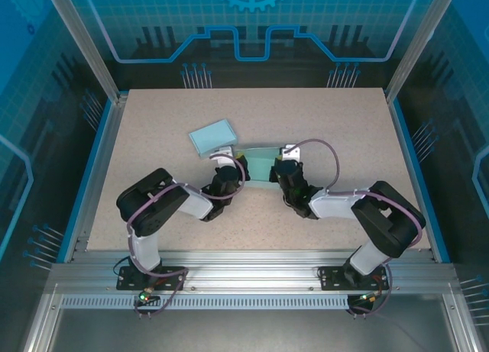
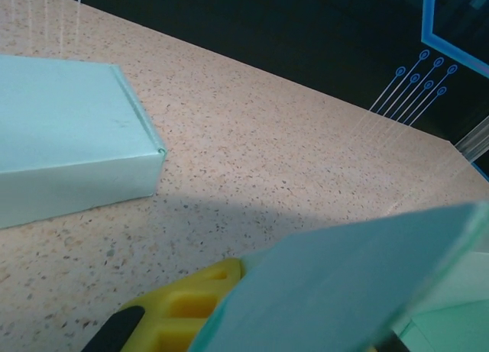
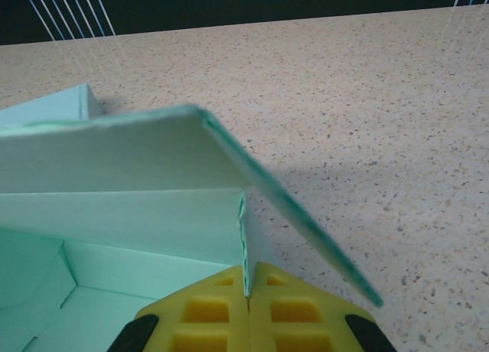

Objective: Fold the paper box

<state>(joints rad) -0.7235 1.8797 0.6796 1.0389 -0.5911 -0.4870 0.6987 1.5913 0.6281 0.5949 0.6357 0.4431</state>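
The paper box (image 1: 260,166) is pale teal card, partly folded, and lies in the middle of the table between my two grippers. My left gripper (image 1: 228,172) is at its left side. In the left wrist view a tilted panel of the box (image 2: 359,283) lies against one yellow finger (image 2: 187,302) and hides the other; the jaws are slightly open. My right gripper (image 3: 247,279) is shut on the upright edge of a side wall (image 3: 246,237), with the box's inside (image 3: 114,237) to its left and a raised flap (image 3: 137,157) above.
A second, closed teal box (image 1: 212,137) rests on the table just beyond and left of my left gripper, and is close by at the left of the left wrist view (image 2: 69,138). The speckled table (image 1: 344,123) is bounded by a blue rim and frame posts.
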